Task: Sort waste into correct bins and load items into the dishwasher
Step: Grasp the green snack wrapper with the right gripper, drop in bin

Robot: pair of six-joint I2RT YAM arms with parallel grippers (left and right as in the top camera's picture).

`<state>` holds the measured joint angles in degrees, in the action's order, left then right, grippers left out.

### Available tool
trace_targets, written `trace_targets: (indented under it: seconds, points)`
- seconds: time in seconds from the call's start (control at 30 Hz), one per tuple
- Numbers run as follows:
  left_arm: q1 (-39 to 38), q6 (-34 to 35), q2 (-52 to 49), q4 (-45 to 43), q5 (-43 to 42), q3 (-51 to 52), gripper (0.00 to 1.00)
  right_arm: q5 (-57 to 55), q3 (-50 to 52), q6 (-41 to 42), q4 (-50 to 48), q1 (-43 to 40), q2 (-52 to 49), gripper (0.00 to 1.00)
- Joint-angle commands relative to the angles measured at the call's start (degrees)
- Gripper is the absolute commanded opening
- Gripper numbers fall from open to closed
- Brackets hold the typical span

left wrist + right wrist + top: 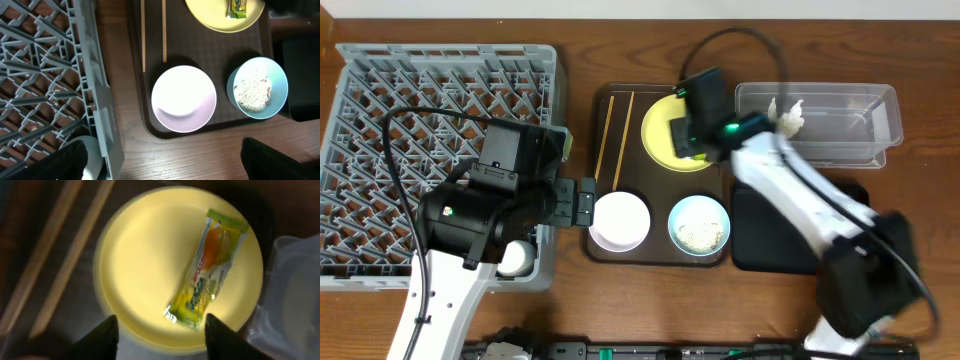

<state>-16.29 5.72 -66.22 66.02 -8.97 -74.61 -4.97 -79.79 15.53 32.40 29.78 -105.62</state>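
Your left gripper [582, 203], from overhead, sits between the dish rack [440, 50] edge and the brown tray [655, 185]; your right gripper [682, 140] hangs over the yellow plate [658, 125], clear tub [840, 110] just beside. Left wrist: fingers [55, 165] spread wide, white bowl [184, 98] and blue bowl [257, 87] ahead. Right wrist: fingers [102, 340] spread, the wrapper [207, 270] lying on the plate, its near end between them.

One printed item: snack wrapper [207, 270], lying on yellow plate [145, 265], toward far edge of bench. Red lettering runs along its white middle band, with darker print on the green-yellow end. Both too blurred to read. Left wrist view shows only smudges on it [236, 7]. Nothing else legible.
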Motion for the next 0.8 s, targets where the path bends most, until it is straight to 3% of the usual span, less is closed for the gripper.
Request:
trace_targets:
  seconds: [0.0,0.17,0.3,0.4,0.63,0.77]
  points:
    - [-0.2,-0.7,0.0,0.1,0.5,-0.3,0.98,-14.3,0.0,5.7,-4.1,0.4,-8.1,0.56]
    - [-0.2,-0.8,0.0,0.1,0.5,-0.3,0.98,-12.3,0.0,5.7,-8.6,-1.7,-13.5,0.50]
    - [-0.2,-0.8,0.0,0.1,0.5,-0.3,0.98,-10.8,0.0,4.8,-9.8,-2.0,-14.2,0.14]
    - [-0.2,-0.8,0.0,0.1,0.5,-0.3,0.98,-7.9,-0.1,2.4,-9.3,-1.8,-13.2,0.01]
    - [-0.2,-0.8,0.0,0.1,0.5,-0.3,0.98,0.8,-0.1,2.8,-4.7,-2.6,-4.2,0.01]
    - [-0.2,-0.8,0.0,0.1,0.5,-0.3,0.98,0.3,-0.1,2.9,-2.3,-5.7,4.5,0.01]
